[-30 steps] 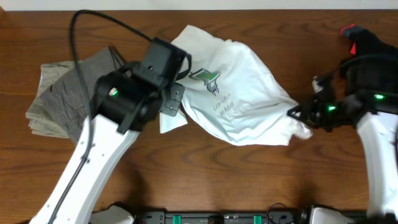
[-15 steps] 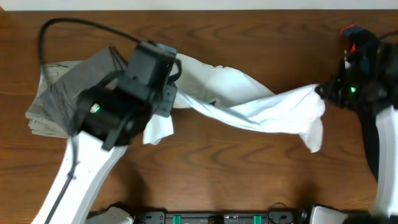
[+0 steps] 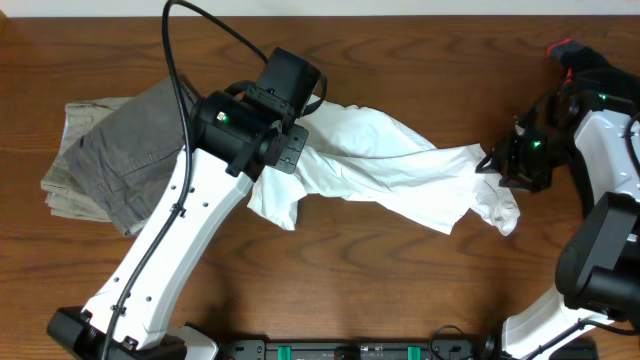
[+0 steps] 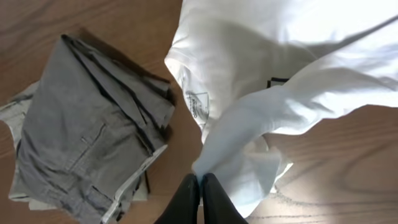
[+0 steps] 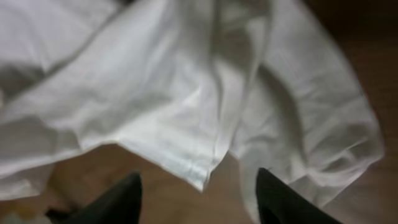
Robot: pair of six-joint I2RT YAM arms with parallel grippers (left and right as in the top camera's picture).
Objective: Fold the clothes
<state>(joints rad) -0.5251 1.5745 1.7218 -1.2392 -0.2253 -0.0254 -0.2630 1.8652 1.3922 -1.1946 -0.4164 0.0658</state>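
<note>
The white T-shirt [image 3: 390,175] lies rumpled and drawn out across the middle of the desk [image 3: 400,300], beside the folded grey trousers [image 3: 110,160]. The left fingers [image 4: 186,200] pinch 1 bunched edge of it; the right fingers [image 5: 121,199] stand apart, gripping nothing, a hem just before them. It looks like the spreading step; next, I'd say, the right arm needs a fresh corner hold to flatten it.

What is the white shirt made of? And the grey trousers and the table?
The shirt looks like thin, soft cloth, probably cotton: it drapes in loose folds. The trousers look like thicker, matte woven cloth, with seams and firmer creases. The table looks like smooth brown wood, or a wood-look top: grain lines run across it.
</note>
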